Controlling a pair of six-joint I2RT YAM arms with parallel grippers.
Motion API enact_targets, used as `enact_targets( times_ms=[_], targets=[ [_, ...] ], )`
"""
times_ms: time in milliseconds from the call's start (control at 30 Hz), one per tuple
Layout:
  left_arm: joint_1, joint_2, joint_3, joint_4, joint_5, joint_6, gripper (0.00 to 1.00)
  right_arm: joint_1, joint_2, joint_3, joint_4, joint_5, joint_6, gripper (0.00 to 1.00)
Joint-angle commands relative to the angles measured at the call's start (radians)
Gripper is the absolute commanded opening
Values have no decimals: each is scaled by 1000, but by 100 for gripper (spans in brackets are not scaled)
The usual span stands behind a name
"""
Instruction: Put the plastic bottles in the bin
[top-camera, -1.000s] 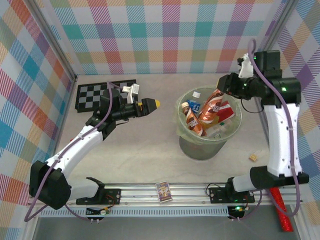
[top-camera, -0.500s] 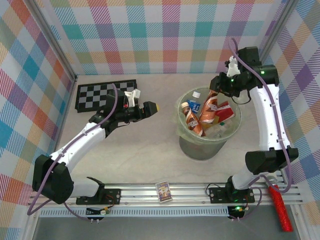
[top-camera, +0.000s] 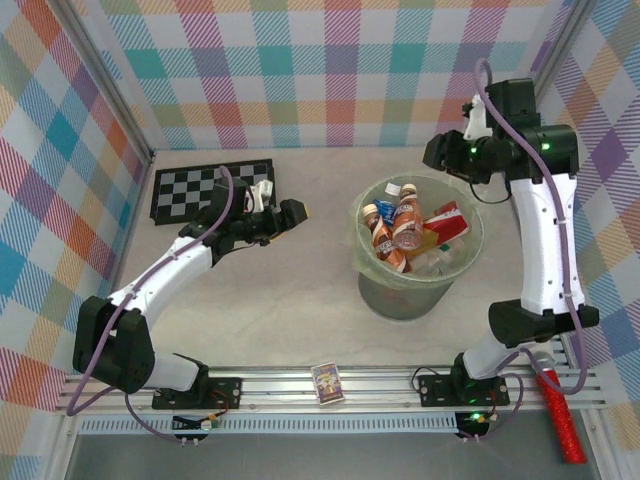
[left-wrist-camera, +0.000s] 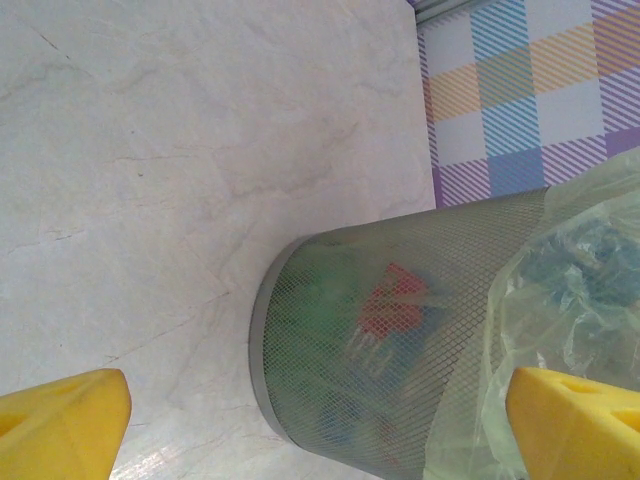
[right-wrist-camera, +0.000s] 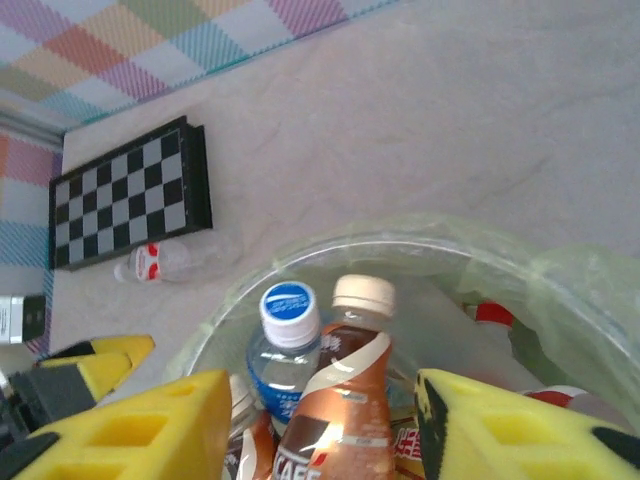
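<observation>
Nearest, on the rail in front of the arm bases, stands a small picture card box (top-camera: 328, 381), and a red glittery stick (top-camera: 563, 425) lies off at the right corner. Neither belongs to the task.

Past them, on the pale counter (top-camera: 270, 310), stands the bin (top-camera: 398, 296), its thin liner folded over the rim. Several plastic bottles (top-camera: 392, 228) are heaped inside it, orange-brown ones and one clear with a blue cap, leaning on each other because they fell in loose.

The left hand (left-wrist-camera: 320, 420) hangs low over the counter to the left of the bin, turned toward its mesh side. Its yellow fingers (left-wrist-camera: 62, 420) are spread wide with nothing between them. It looks free to fetch.

Farther back, the right hand (right-wrist-camera: 322, 405) is poised over the bin's far rim, looking down into it. Its fingers are parted and empty. The brown, white-capped bottle (right-wrist-camera: 345, 400) under them rests on the heap and touches neither finger (that height above the opening suits a drop, I judge).

One clear bottle (right-wrist-camera: 170, 263) with a red-and-white label lies on its side on the counter, just beside the near edge of the checkerboard (top-camera: 190, 190). It is not yet binned, and it lies closer to the left hand.
</observation>
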Motion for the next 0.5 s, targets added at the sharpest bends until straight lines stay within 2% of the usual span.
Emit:
enact_targets(
  times_ms=[0,200,333,467],
  targets=[
    [13,20,14,-10,5,-15,96,96,56,-6,-61,13,-5,47],
    [70,30,0,-41,-56,-55,95,114,32,-218,45,46,21,36],
    [121,39,-27,-34,-108,-87,95,114,13,-313,98,4,43,35],
    [165,72,-26,-28,-154,-112,96,114,3,-266,82,26,34,36]
  ],
)
